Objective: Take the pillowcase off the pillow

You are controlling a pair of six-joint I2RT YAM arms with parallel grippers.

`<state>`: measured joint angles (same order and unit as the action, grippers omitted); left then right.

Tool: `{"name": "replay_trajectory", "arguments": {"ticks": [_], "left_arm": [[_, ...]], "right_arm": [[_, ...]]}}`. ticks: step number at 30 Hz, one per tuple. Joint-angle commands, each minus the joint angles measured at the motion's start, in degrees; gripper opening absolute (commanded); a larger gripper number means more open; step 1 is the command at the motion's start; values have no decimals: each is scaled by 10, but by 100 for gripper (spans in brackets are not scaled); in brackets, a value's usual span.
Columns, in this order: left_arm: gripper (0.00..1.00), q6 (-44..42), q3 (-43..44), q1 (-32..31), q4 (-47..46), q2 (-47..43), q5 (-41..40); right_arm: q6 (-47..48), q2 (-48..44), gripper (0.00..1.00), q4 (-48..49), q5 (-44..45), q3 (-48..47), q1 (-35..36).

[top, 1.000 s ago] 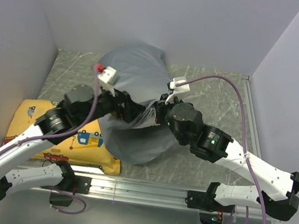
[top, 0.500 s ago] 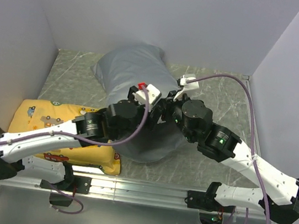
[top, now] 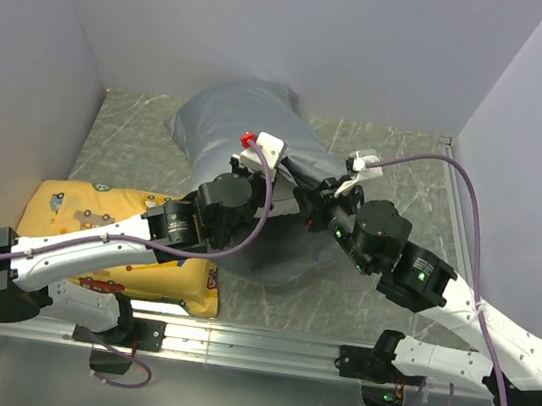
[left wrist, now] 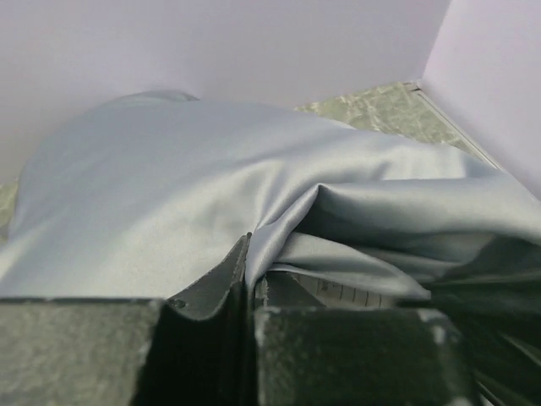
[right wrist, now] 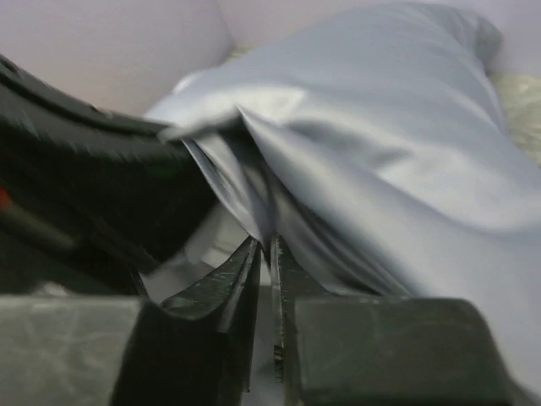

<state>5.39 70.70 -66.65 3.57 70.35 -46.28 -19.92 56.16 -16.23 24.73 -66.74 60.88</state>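
Pillowcase, plain grey, matte and smooth with a faint sheen, is seen at the rear middle of the marbled worktop, plumply filled and creased into soft folds at its near, open end. Removal is judged barely begun: the pillow is almost wholly covered, only a sliver of white being shown under the lifted hem. A fold of the cloth is pinched in the clenched left pincer, and another in the clenched right pincer.
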Motion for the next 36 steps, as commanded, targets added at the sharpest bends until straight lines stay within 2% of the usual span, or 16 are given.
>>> {"name": "replay_trajectory", "arguments": {"ticks": [1, 2, 4, 5, 8, 11, 18, 20, 22, 25, 26, 29, 32, 36], "left_arm": [[6, 8, 52, 24, -37, 2, -46], [6, 11, 58, 24, -37, 6, -45], [5, 19, 73, 24, -15, 15, -45], [5, 21, 79, 24, -9, 18, -43], [6, 32, 85, 24, -2, 18, -31], [6, 40, 87, 28, 0, 14, -12], [8, 60, 100, 32, 16, 20, 23], [8, 65, 102, 32, 22, 22, 30], [9, 69, 97, 33, 34, 18, 30], [10, 82, 75, 35, 47, -2, 38], [10, 92, 69, 36, 49, -15, 41], [9, 113, 42, 42, 65, -37, 48], [9, 132, 20, 46, 82, -70, 58], [8, 143, -5, 48, 92, -96, 87]], "right_arm": [[-10, -42, 24, 4, 59, 17, -2], [-12, -42, 38, -10, 85, 20, -3], [-23, -37, 54, -31, 137, 26, -2], [-27, -29, 69, -48, 180, 28, -3], [-15, -25, 82, -36, 201, 40, -2], [5, -20, 84, -15, 193, 48, 2], [39, 28, 85, 19, 254, 37, 28], [38, 41, 85, 18, 303, 33, 27], [32, 44, 84, 12, 347, 28, 27], [44, 19, 73, 24, 421, 34, 19], [58, 12, 57, 43, 444, 37, 13], [84, -14, 22, 76, 461, 51, 3], [88, -22, 14, 74, 460, 46, -11], [99, -19, 13, 81, 404, 43, -45]]}}
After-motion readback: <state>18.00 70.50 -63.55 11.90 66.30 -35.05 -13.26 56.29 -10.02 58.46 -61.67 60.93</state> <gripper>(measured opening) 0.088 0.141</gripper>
